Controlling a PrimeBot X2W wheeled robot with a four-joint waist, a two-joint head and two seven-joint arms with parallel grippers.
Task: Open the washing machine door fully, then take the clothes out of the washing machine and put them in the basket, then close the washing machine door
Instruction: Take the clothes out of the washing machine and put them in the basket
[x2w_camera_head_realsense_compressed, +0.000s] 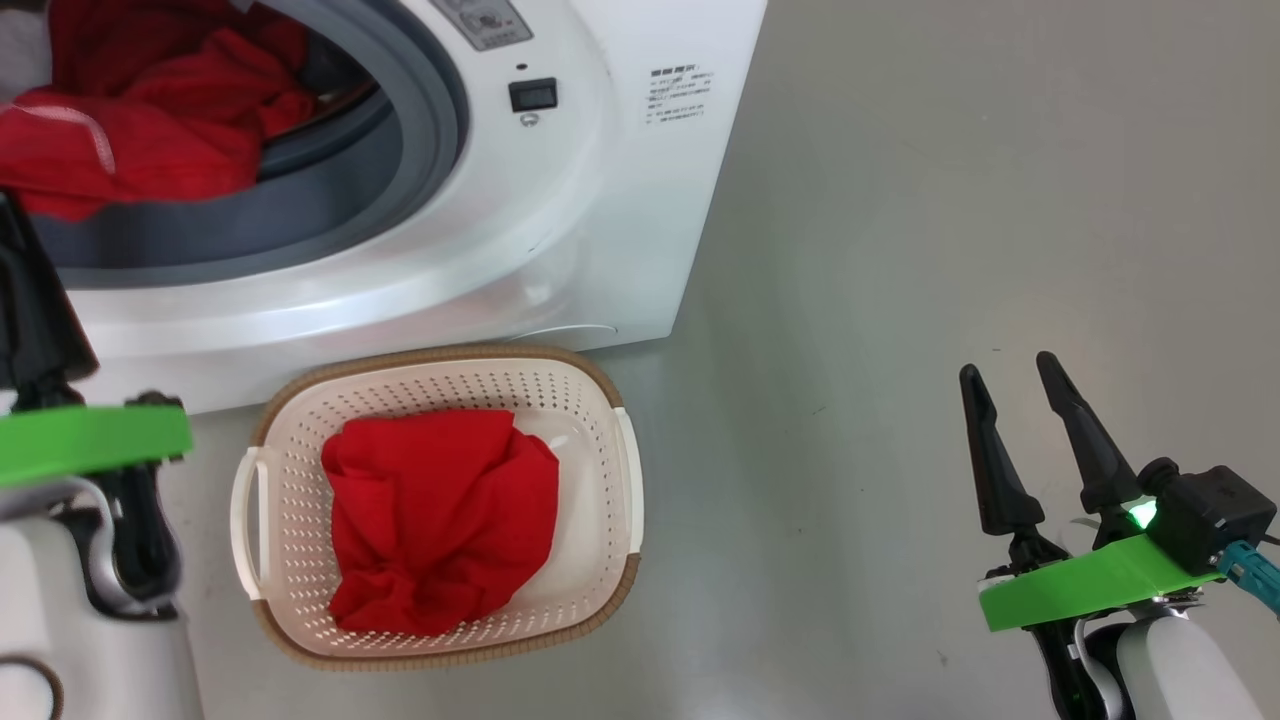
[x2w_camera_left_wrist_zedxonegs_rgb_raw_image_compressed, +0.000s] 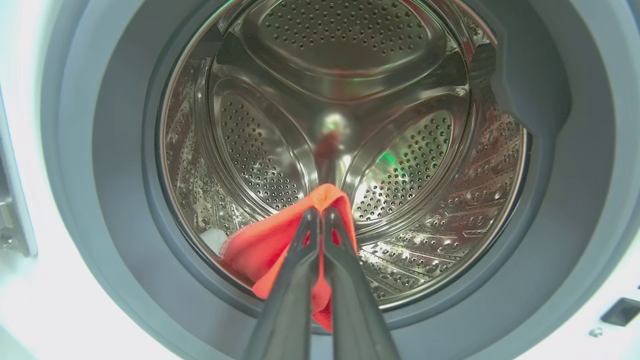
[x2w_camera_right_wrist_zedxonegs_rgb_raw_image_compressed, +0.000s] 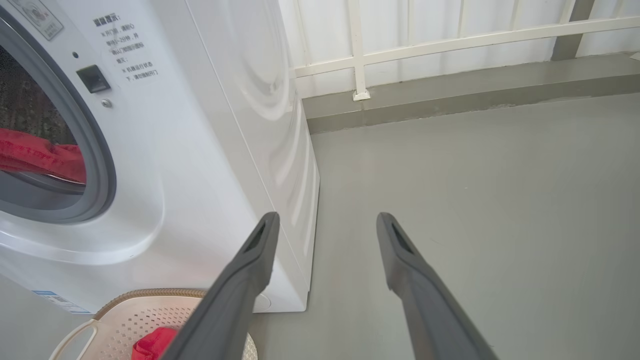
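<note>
Done, I judge: washing machine (x2w_camera_head_realsense_compressed: 600, 200) mouth open, one crumpled red garment (x2w_camera_head_realsense_compressed: 440, 520) in the perforated cream basket (x2w_camera_head_realsense_compressed: 600, 400) just before it. In hand: my left end effector (x2w_camera_left_wrist_zedxonegs_rgb_raw_image_compressed: 320, 212) pinches shut on limp red cloth (x2w_camera_left_wrist_zedxonegs_rgb_raw_image_compressed: 260, 250) at the dimpled steel drum (x2w_camera_left_wrist_zedxonegs_rgb_raw_image_compressed: 340, 50) mouth, inside the grey gasket (x2w_camera_left_wrist_zedxonegs_rgb_raw_image_compressed: 120, 175); my right end effector (x2w_camera_head_realsense_compressed: 1005, 365) hangs spread, empty. Left: this garment to the basket, then door closing.

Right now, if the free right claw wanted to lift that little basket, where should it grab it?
Probably the white side handle on the robot's right of the basket, coming from above. It bows out from the wall, seems to leave a slot for one finger, and faces the open right gripper.
</note>
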